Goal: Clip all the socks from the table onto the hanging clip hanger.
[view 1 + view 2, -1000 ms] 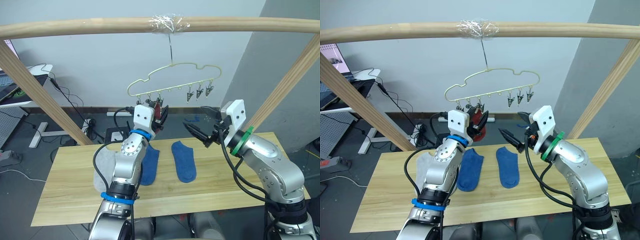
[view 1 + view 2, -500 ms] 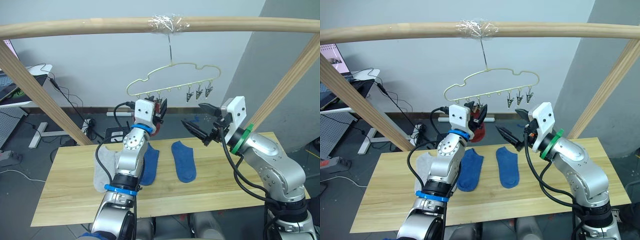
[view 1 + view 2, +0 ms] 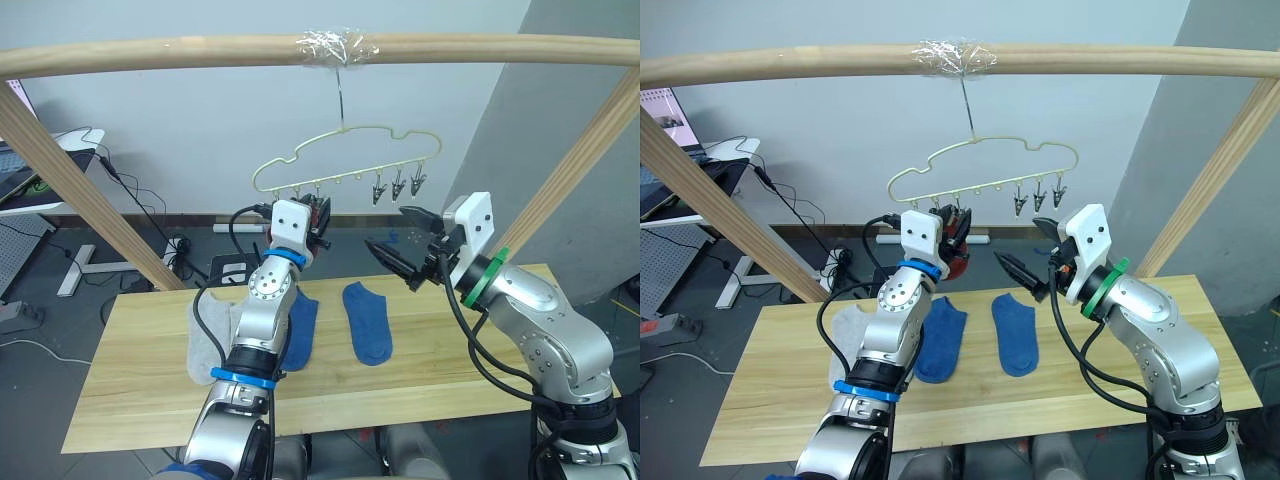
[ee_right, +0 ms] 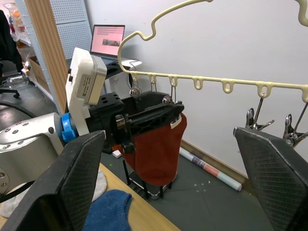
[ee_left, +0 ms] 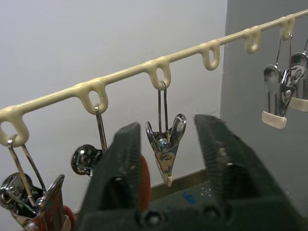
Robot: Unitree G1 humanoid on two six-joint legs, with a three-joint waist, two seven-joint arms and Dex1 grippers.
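Grey-walled room, round wooden pole frame (image 3: pixel 200 48) overhead, wide light wood plank table (image 3: pixel 480 370) below. From the pole hangs the thin pale yellow-green cloud-shaped wire clip hanger (image 3: pixel 345 150) with its row of small metal clips.

We see the left gripper (image 3: pixel 948 228) raised up to the hanger's left clips, its fingers parted around a bare clip, with a rust red ankle sock (image 4: pixel 161 144) hanging from the clips beside them; the right wrist view shows the fingers partly open in front of the sock. In the left wrist view one metal clip (image 5: pixel 165 144) hangs right between the two black fingers (image 5: pixel 120 168), with red fabric showing by one finger. The clip's jaws look closed.

The right gripper (image 3: pixel 400 250) hovers open and empty to the right of the left gripper, well apart from it and below the three clips at the hanger's right end.

On the table under the left gripper: two blue ankle socks (image 3: pixel 365 320) flat side by side, and a light grey sock (image 3: pixel 205 335) beside the left arm.

Risks, as we judge them: the hanger swings free on its hook, so pushing a sock up may just shove the clip away. If the clip isn't squeezed open, the fabric won't seat, and releasing would drop the sock. The right gripper likely has to pinch the clip; crowded neighbouring clips could get grabbed instead.
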